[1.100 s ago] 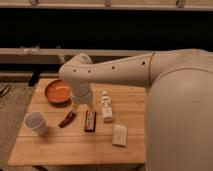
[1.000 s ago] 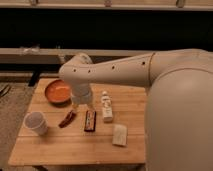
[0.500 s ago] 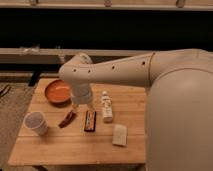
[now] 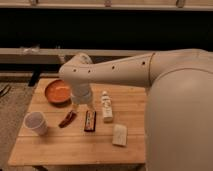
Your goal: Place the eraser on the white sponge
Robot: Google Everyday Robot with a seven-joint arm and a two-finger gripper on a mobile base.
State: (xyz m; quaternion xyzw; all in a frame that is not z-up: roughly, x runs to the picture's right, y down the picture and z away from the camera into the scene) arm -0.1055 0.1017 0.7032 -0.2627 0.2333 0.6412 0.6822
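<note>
The eraser (image 4: 90, 120) is a small bar with an orange-tan face and dark edges. It lies flat near the middle of the wooden table (image 4: 60, 147). The white sponge (image 4: 119, 134) is a cream block lying to the right of the eraser and a little nearer the front, apart from it. My gripper (image 4: 83, 106) hangs at the end of the large white arm, well above the table and behind the eraser, pointing down at the table. Nothing shows in it.
A red chili-shaped item (image 4: 67, 119) lies just left of the eraser. A white ridged bottle (image 4: 107, 106) lies to its right. An orange bowl (image 4: 57, 91) sits at the back left and a white cup (image 4: 36, 122) at the front left. My arm's bulk covers the table's right side.
</note>
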